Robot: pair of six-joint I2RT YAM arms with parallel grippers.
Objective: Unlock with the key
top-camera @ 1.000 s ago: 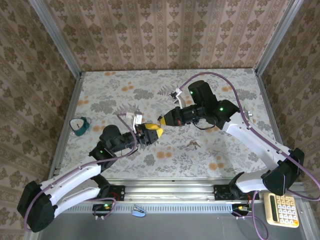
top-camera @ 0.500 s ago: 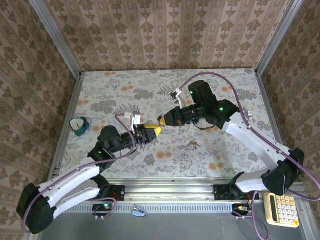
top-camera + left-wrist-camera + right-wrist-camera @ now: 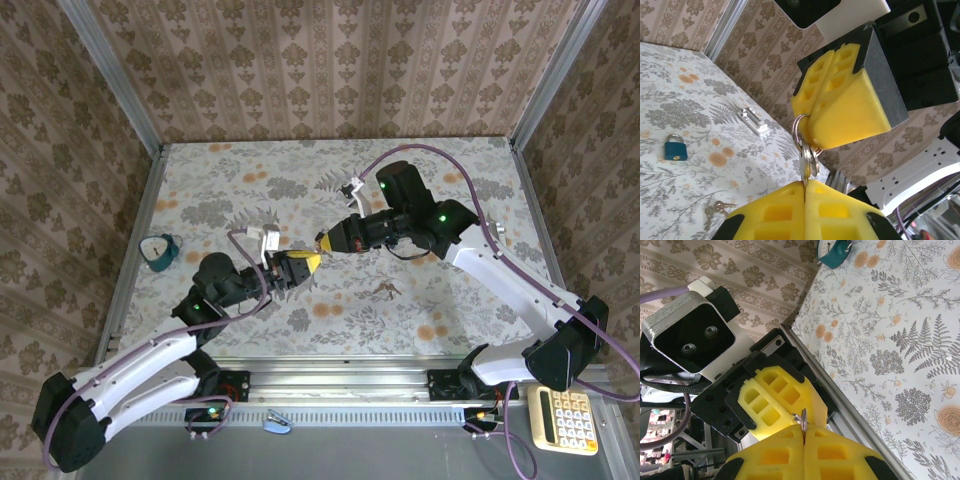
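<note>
Handover in progress, well above the table. The left gripper (image 3: 804, 189) was clamped on the blade of one key from the key bunch (image 3: 805, 152), with its yellow fingertips pressed together and no gap showing. The right gripper (image 3: 803, 434) was likewise closed on the same bunch, its pads together and the split ring standing out of the seam. In the overhead view the two tips met nose to nose.

The blue padlock (image 3: 675, 149) lay flat on the floral table (image 3: 300, 190), untouched, at 9 o'clock in the left wrist view and well apart from both grippers. A second, loose set of keys (image 3: 383, 290) lay on the table at about 4 o'clock from the meeting point. A teal object (image 3: 158, 250), its kind not determinable, sat at 9 o'clock from the left gripper, near the table edge.

Risks noted:
- Both pincers held one bunch, so any pull in opposing directions could bend the blade or twist it out of a grip.
- If either let go before the other's hold was secure, the bunch could drop.
- The left grip was on a thin blade edge, so the key could pivot and arrive misaligned at the keyhole.
- The padlock was unrestrained and would probably slide when pushed by the key.
- With two key sets present, the held key may not fit the lock.

Markings: no brand or writing was legible on the padlock, keys or fingers. The calculator (image 3: 565, 420) at 5 o'clock beyond the table was too small to read.
</note>
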